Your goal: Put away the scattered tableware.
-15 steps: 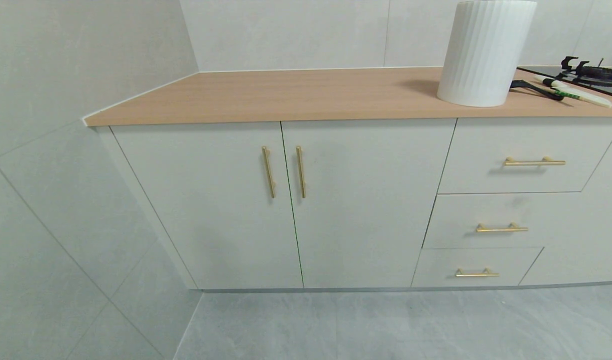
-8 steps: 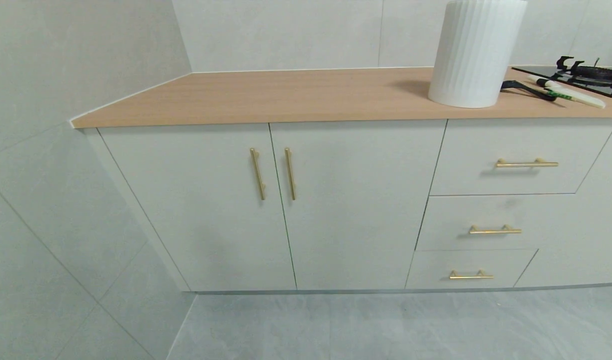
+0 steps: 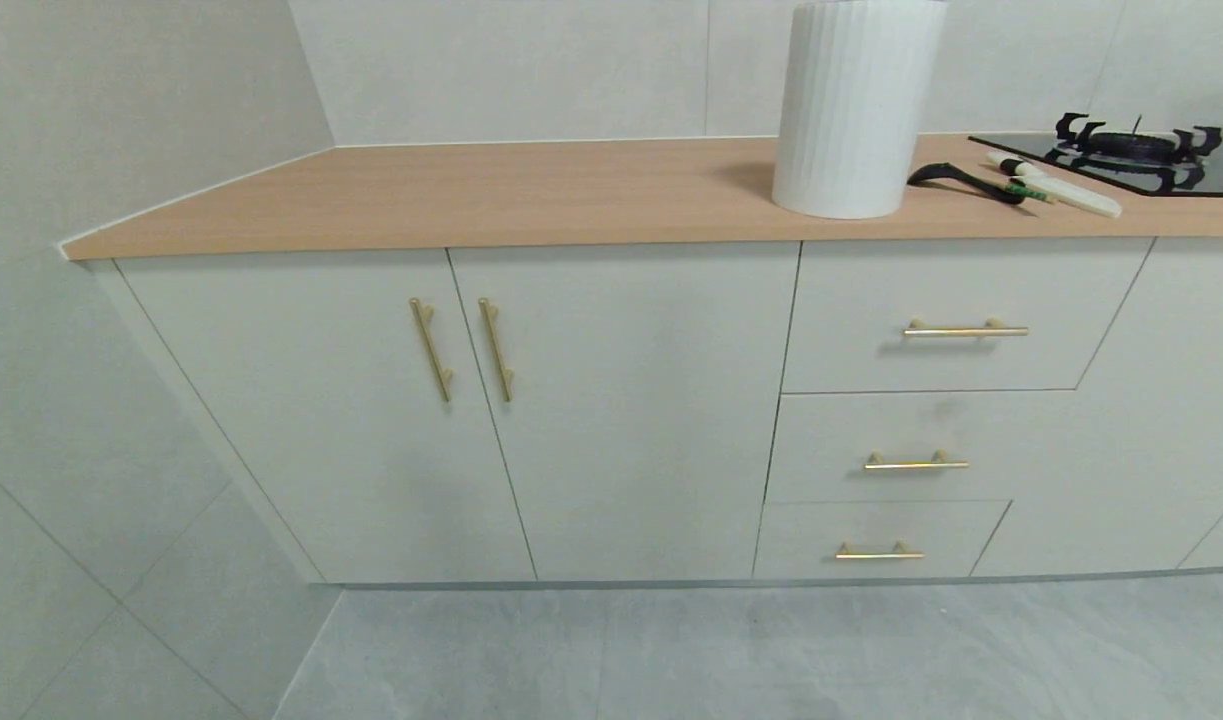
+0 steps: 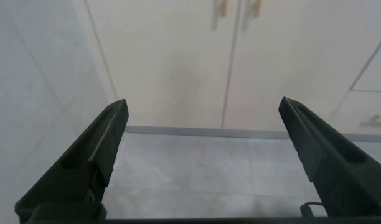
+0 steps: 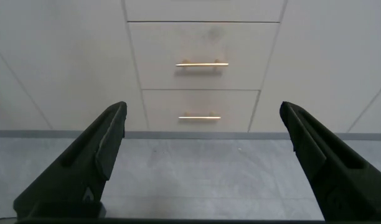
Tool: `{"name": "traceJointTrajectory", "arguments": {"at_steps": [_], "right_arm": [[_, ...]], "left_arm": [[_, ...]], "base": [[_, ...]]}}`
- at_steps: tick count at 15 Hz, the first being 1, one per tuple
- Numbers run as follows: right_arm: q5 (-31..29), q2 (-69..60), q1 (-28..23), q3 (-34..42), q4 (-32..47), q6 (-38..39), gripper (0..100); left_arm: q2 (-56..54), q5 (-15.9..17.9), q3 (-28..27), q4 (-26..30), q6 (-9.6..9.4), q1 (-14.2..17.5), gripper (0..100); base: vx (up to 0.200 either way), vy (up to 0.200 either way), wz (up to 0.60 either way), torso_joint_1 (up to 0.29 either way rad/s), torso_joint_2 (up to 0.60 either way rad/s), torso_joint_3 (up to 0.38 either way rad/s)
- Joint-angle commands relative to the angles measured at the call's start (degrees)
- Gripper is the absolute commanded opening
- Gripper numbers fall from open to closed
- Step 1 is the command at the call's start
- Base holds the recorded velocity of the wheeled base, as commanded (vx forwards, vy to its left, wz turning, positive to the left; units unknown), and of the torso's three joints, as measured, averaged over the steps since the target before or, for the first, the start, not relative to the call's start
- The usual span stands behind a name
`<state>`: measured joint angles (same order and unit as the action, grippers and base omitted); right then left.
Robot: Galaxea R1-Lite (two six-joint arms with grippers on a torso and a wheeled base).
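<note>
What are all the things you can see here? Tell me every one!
countertop: one, light wood, along the wall
ribbed container: one, white, standing on the countertop
black utensil: one, black, lying on the countertop beside the ribbed container
white utensil: one, white with green, lying beside the black utensil
hob: one, black, set in the countertop's right end
cabinet doors: two, pale grey, shut, below the countertop, gold handles
drawers: three, pale grey, shut, right of the cabinet doors, gold handles
floor: one, grey, in front of the cabinet doors
left pincer: one, black, open, above the floor near the cabinet doors
right pincer: one, black, open, facing the lower drawers
</note>
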<state>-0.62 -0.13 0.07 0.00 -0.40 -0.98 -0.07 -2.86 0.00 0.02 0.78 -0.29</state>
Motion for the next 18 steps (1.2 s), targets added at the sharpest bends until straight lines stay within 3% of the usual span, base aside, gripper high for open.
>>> {"name": "traceJointTrajectory", "arguments": {"at_steps": [1, 11, 15, 18], "right_arm": [[0.01, 0.13, 0.01, 0.00, -0.04, 0.10, 100], [0.01, 0.13, 0.01, 0.00, -0.04, 0.10, 100], [0.01, 0.13, 0.01, 0.00, -0.04, 0.01, 100], [0.09, 0.13, 0.01, 0.00, 0.05, 0.01, 100]], "left_arm": [[0.07, -0.04, 0.00, -0.02, 0.01, 0.03, 100], [0.07, -0.04, 0.00, -0.02, 0.01, 0.03, 100], [0.07, -0.04, 0.00, -0.02, -0.08, 0.03, 100], [0.07, -0.04, 0.00, -0.02, -0.08, -0.06, 100]], "base": [[0.000, -0.200, 0.00, 0.002, 0.00, 0.002], [0.000, -0.020, 0.00, 0.000, 0.00, 0.000], [0.200, 0.000, 0.00, -0.001, 0.00, 0.002], [0.000, 0.000, 0.00, 0.000, 0.00, 0.000]]}}
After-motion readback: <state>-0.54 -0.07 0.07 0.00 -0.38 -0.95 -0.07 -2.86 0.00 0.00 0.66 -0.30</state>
